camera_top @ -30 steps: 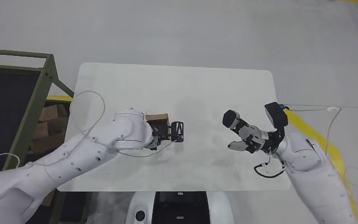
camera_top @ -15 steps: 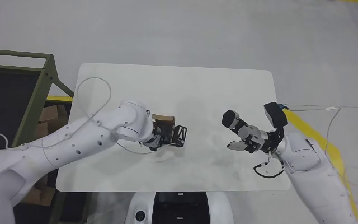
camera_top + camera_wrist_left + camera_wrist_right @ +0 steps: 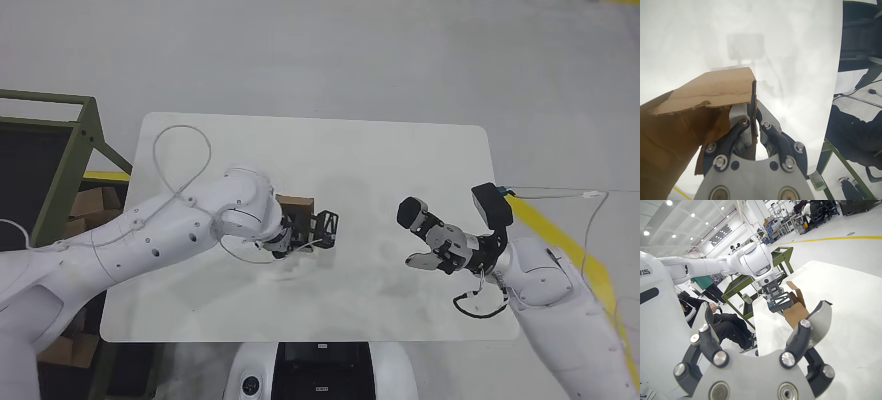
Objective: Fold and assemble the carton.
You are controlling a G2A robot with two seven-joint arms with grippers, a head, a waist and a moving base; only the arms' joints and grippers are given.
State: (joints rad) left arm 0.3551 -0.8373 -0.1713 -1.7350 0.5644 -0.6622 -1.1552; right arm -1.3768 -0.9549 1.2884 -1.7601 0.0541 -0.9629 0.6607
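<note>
Shifted slightly, carton [image 3: 711, 92] stays pinched in left pincer [image 3: 754, 110].

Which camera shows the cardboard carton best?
The right wrist view: the carton, body and raised flap, sits in the left hand. The left wrist view crops it close; the top view shows a sliver.

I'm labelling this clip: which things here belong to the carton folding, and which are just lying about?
Job: carton, left hand gripping it, open right hand, table.
Lying about: green rack, cardboard by it, yellow floor line.
</note>
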